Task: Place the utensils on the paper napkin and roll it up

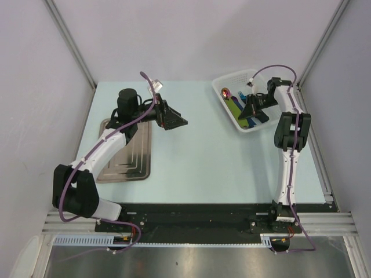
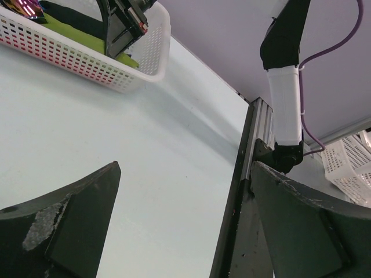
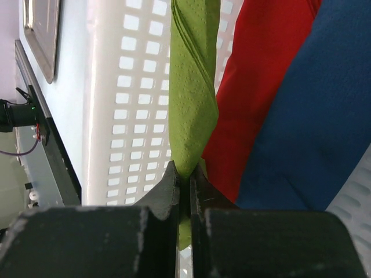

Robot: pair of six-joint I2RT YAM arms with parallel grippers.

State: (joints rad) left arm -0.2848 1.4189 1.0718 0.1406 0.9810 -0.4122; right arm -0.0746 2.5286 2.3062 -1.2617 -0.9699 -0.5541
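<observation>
The olive-green paper napkin (image 3: 194, 87) hangs folded in the white basket (image 1: 232, 79), and shows green in the top view (image 1: 236, 108). My right gripper (image 3: 185, 176) is shut on the napkin's lower edge inside the basket (image 1: 251, 110). My left gripper (image 1: 177, 121) is open and empty, held above the table right of the metal tray (image 1: 124, 162); its jaws stand wide apart in the left wrist view (image 2: 185, 168). No slim dark utensils can be made out in any view.
Red (image 3: 261, 75) and blue (image 3: 316, 127) napkins lie beside the green one in the basket (image 2: 87, 58). A shiny rainbow-coloured item (image 1: 225, 92) lies at the basket's far end. The black cylinder (image 1: 128, 98) above the tray's far end is part of my left arm.
</observation>
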